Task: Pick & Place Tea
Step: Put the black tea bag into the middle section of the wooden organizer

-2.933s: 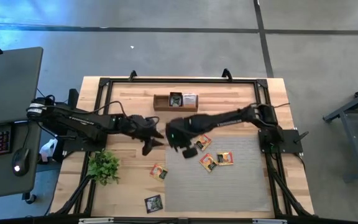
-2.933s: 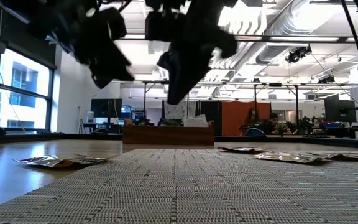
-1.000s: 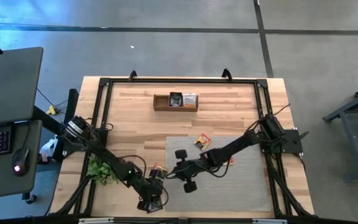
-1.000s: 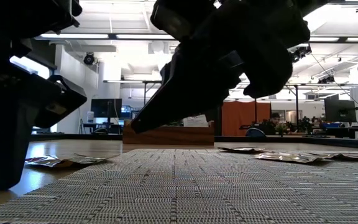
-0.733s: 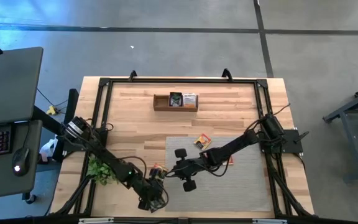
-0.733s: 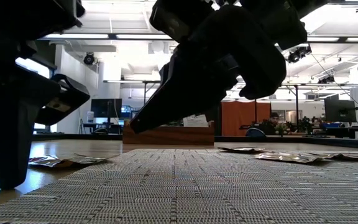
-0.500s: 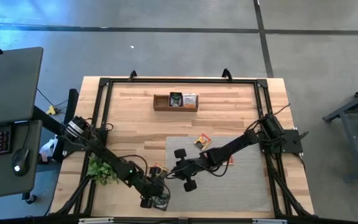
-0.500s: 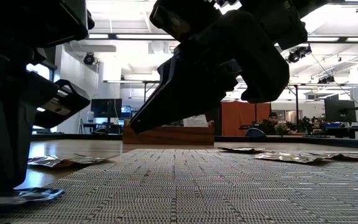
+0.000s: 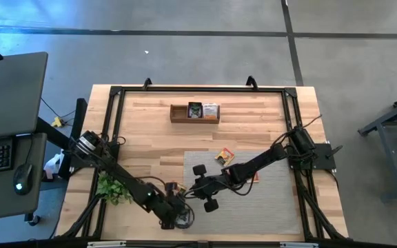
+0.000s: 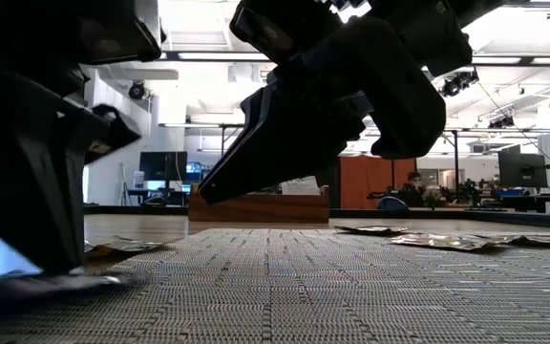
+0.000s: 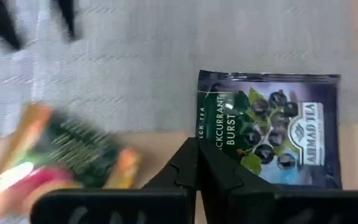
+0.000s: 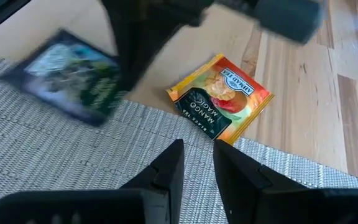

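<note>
A dark blackcurrant tea sachet (image 11: pixel 269 127) lies at the grey mat's (image 9: pixel 253 207) near left corner, with my left gripper (image 11: pixel 197 149) shut on it; in the high view that gripper (image 9: pixel 176 218) is near the table's front edge. An orange mango tea sachet (image 12: pixel 219 99) rests flat on the wood just beyond the mat's left edge. My right gripper (image 12: pixel 197 155) hovers low over the mat close by, its fingers slightly parted with nothing between them, pointing toward the orange sachet (image 9: pixel 176 188). My left gripper pinches the dark sachet's edge (image 11: pixel 205 142), near a corner, between its two fingertips. The fingers come slanting down from the table's left side. The sachet lies flat and low, part over the mat and part over the wood (image 10: pixel 55 284); whether it is lifted clear I cannot tell.
A wooden box (image 9: pixel 194 112) holding sachets stands at the far middle. Another orange sachet (image 9: pixel 225 157) lies on the mat's far part, one more (image 9: pixel 255 178) beside the right arm. A green plant (image 9: pixel 114 187) sits at the left, next to the left arm.
My left gripper has come down on the dark sachet and shut on its edge, then moved toward the table's right, dragging the sachet from the bare wood to the mat's corner. My right gripper has moved lower and toward the table's front edge.
</note>
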